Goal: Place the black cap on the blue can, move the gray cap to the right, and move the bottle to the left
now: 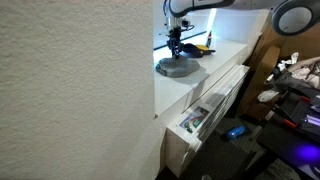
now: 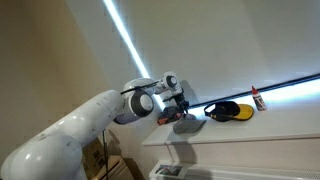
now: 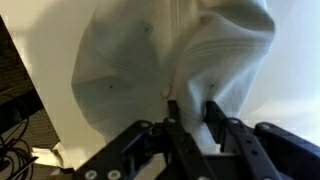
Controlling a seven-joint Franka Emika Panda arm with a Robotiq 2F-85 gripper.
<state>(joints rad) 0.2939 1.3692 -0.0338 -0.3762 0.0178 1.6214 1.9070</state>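
Since the fabric is so soft, my main worry starts at the left with the grip itself: the gripper (image 3: 192, 118) is still closing its fingers (image 3: 176, 128) on a raised fold of the gray cap (image 3: 120, 60), and in the wrist view that's only a thin ridge of the crown. If the fold slips out when I lift, the cap flops back down. In an exterior view it sits close to the front edge of the ledge (image 1: 228, 52), so it could slide off. Going right, next up is the black cap (image 2: 228, 110) with a yellow bit at its brim, near enough that a dragged gray cap could shove it. Furthest right is the bottle (image 2: 258, 97), upright and easy to tip. I can spot the blue can on the floor below the ledge. No readable writing or logos, it's all too small or blurry
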